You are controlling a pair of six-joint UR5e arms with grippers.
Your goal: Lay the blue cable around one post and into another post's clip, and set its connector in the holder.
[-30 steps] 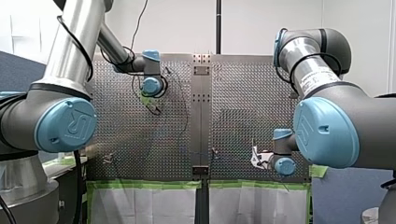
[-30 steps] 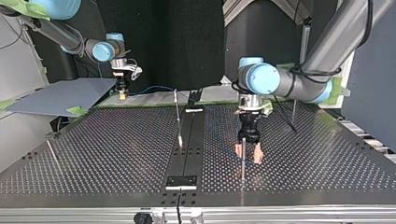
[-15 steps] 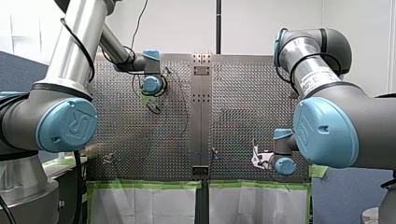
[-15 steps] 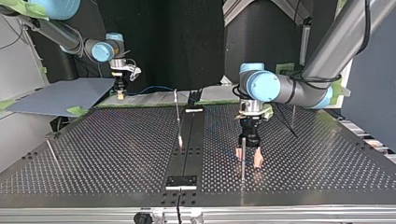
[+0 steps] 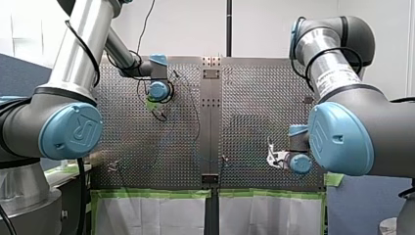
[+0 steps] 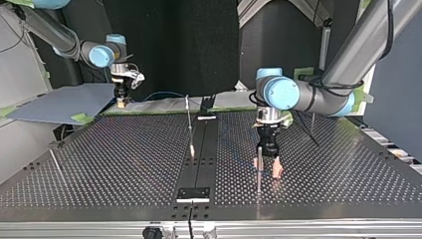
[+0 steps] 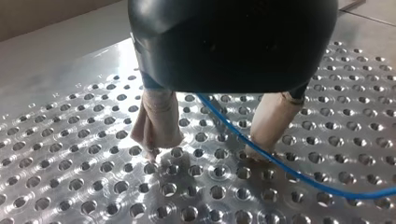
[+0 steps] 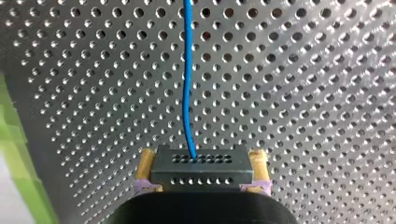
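Judged as early in the routing. No turn of the blue cable [image 7: 280, 163] visible around the post [image 6: 258, 172] that stands just beside my left gripper [image 7: 205, 151], no clipping, and no seating of the connector [image 8: 201, 175]; all three steps left to do, as far as the views show. Connector carried in my right gripper [image 8: 201, 158], pinched across its sides between the yellow pads [image 8: 147, 161], above the perforated table [image 8: 303, 70] at the top view's far left. Cable fed out of the connector's face and straight ahead over the plate. At my left gripper: beige-padded fingers [image 7: 156, 121] spread wide, tips down at or just off the table surface, nothing clamped. Cable routed between those fingers, close beside one pad, contact not determinable, then laid across the holes beyond. Before any guiding around the post, expect closure on the cable. Check pad alignment first: probable risk of a thin cable, flat on the plate, slipping under the tips.
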